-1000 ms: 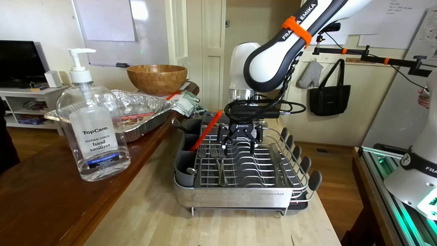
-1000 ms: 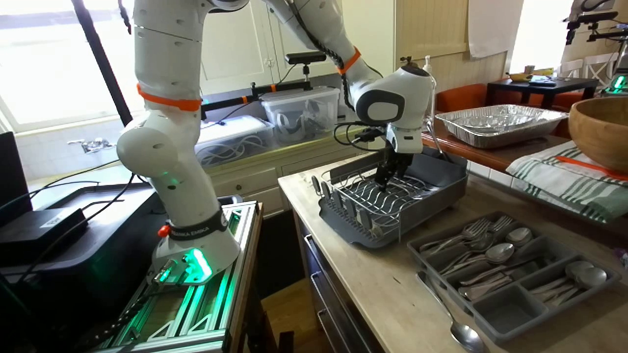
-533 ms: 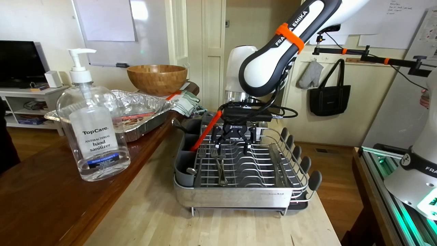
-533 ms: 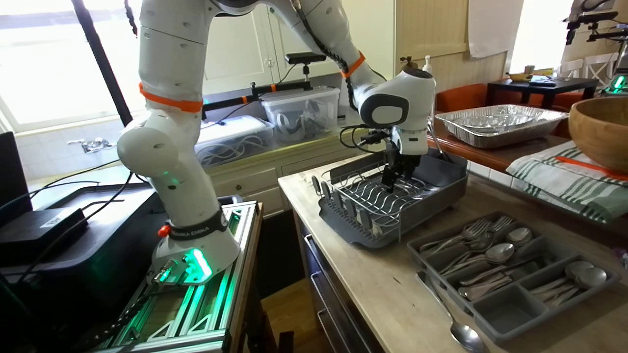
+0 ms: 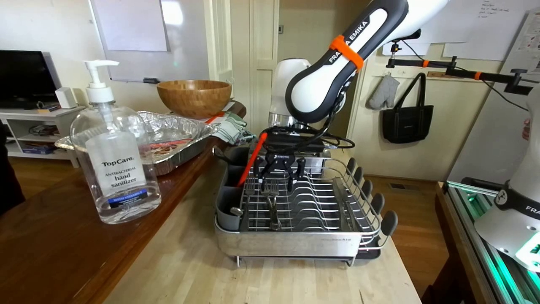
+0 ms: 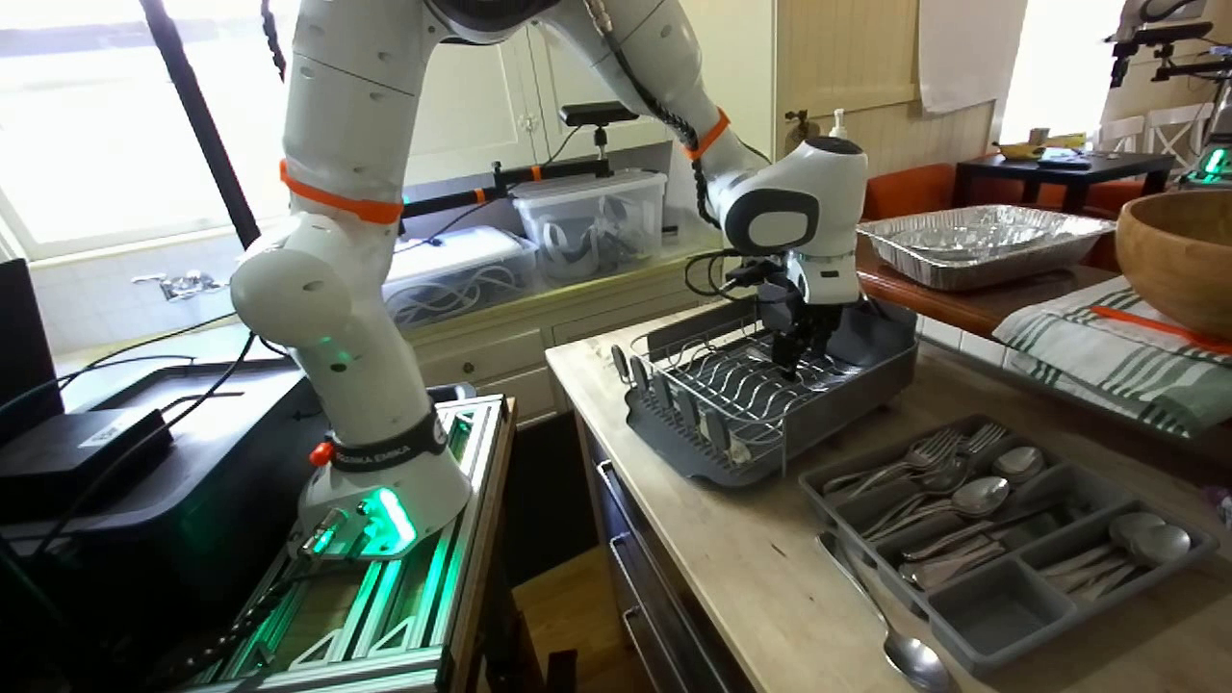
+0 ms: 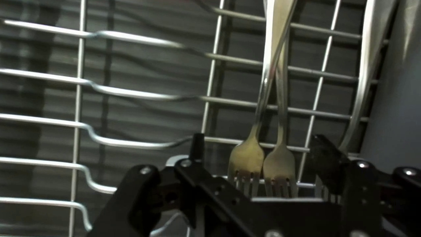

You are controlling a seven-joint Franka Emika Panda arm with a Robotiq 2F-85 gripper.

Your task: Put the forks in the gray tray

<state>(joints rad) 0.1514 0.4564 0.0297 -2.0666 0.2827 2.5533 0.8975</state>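
Note:
Two silver forks (image 7: 247, 154) lie crossed in the gray dish rack (image 5: 291, 244), heads side by side; the pair also shows in an exterior view (image 5: 272, 207). A third fork (image 7: 368, 62) lies beside the gray cup wall, its head partly hidden by a fingertip in the wrist view. My gripper (image 7: 258, 142) is open and empty, its fingers on either side of the paired fork heads in view. In an exterior view the gripper (image 5: 276, 186) hangs over the fork heads; its exact height is unclear. A gray cutlery tray (image 6: 1003, 608) with forks, spoons and knives stands beside the rack (image 6: 852, 397).
A red-handled utensil (image 5: 252, 159) leans from the rack's cups close to my gripper. Knives (image 5: 342, 202) lie at the rack's other side. A large spoon (image 6: 895, 630) lies beside the cutlery tray. A sanitizer bottle (image 5: 120, 169), foil pan (image 6: 982, 245) and wooden bowl (image 5: 194, 98) stand on the ledge.
My gripper has moved sideways across the rack toward the cup side and over the forks, and slightly lower. It is still mostly open but has started closing. The red handle's top has shifted slightly toward the ledge.

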